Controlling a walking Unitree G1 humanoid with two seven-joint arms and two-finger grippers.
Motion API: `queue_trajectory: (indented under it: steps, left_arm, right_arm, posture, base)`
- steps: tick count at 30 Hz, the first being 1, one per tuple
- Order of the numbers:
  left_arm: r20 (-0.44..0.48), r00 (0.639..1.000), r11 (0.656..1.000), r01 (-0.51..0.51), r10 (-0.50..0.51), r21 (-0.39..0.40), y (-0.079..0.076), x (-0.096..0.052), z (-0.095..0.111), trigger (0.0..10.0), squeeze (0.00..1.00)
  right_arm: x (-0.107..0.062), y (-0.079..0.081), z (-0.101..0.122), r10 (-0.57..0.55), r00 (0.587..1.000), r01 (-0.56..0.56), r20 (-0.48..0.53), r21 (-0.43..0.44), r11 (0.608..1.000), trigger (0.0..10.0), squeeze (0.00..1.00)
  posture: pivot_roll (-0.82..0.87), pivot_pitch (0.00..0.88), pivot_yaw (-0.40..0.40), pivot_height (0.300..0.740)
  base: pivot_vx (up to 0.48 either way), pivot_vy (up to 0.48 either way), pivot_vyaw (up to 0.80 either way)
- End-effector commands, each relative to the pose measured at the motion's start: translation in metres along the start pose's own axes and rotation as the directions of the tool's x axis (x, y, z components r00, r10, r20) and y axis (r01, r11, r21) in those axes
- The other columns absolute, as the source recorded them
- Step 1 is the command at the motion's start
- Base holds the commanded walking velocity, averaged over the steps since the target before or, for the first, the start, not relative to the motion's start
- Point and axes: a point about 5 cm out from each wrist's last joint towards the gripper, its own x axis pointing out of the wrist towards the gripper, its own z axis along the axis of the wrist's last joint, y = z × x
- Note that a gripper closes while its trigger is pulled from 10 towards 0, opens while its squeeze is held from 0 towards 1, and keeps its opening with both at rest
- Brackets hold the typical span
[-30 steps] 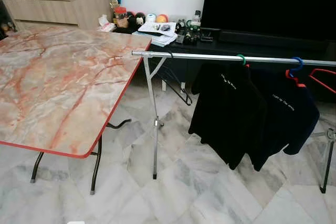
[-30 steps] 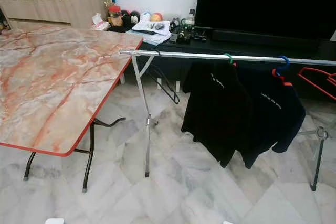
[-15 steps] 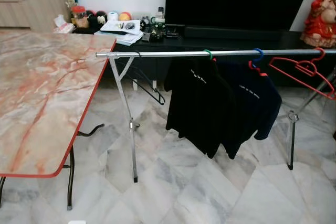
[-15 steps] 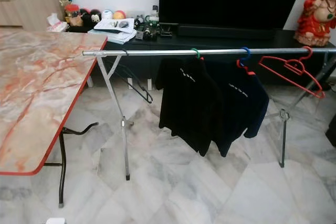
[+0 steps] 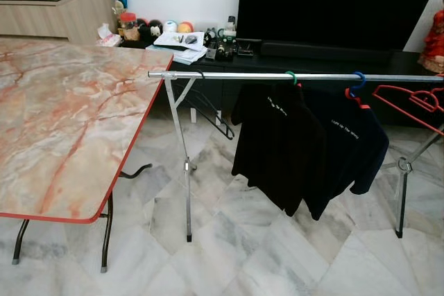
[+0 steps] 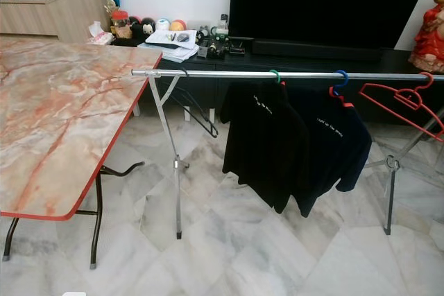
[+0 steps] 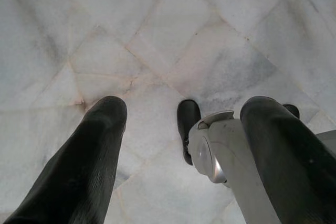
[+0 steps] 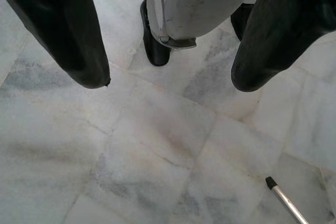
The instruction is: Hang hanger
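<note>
Two black shirts [image 6: 277,143] are seen hung on a long silver metal rail [image 6: 229,73], w/ an empty red wire hanger [image 6: 399,102] on its right end and a thin black hanger [image 6: 198,112] near the left post. Marble-topped surface [image 5: 62,109] at left. Both grippers, left [image 7: 178,124] & right [image 8: 170,77], hang idle over the floor, jaws spread, nothing gripped. Task is judged not begun: no hanger picked.

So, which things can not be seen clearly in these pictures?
- Shirt print: too small to read, eye views.
- Red hanger: cut by the right edge, left eye view.
- Black hanger: thin, lost against the dark cabinet.
- Rail's right end: beyond the frame edge.
- Clutter by the TV: too small to name.
</note>
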Motion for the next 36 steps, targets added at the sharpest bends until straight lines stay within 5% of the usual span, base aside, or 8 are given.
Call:
queue_trajectory:
  steps: [1, 11, 21, 36]
  left_arm:
    - [-0.016, 1.000, 1.000, 0.000, 0.000, -0.003, -0.0003, -0.0006, -0.0039, 10.0, 0.00]
    - [-0.019, 1.000, 1.000, -0.003, 0.003, 0.000, 0.0028, -0.0015, -0.0051, 10.0, 0.00]
    - [-0.024, 1.000, 1.000, -0.006, 0.006, -0.002, 0.0055, -0.0025, -0.0068, 10.0, 0.00]
    - [-0.041, 0.999, 1.000, -0.010, 0.010, -0.010, 0.0061, -0.0033, -0.0108, 10.0, 0.00]
  right_arm:
    - [-0.0007, -0.0026, -0.0013, -0.008, 1.000, 0.008, 0.000, 0.011, 1.000, 10.0, 0.00]
    - [-0.0013, -0.0043, -0.0038, -0.019, 1.000, 0.019, -0.011, 0.017, 1.000, 10.0, 0.00]
    - [-0.0015, -0.0050, -0.0041, -0.018, 1.000, 0.019, -0.014, 0.016, 1.000, 10.0, 0.00]
    - [-0.0018, -0.0074, -0.0030, -0.027, 1.000, 0.027, -0.006, 0.021, 0.999, 10.0, 0.00]
  posture:
    - [0.04, 0.000, -0.017, 0.740]
    - [0.04, 0.000, -0.016, 0.740]
    - [0.04, 0.000, -0.019, 0.740]
    - [0.04, 0.000, -0.027, 0.740]
  base:
    - [0.000, 0.000, 0.00]
    - [0.105, 0.000, 0.00]
    - [0.310, 0.000, -0.74]
    - [0.333, 0.000, 0.00]
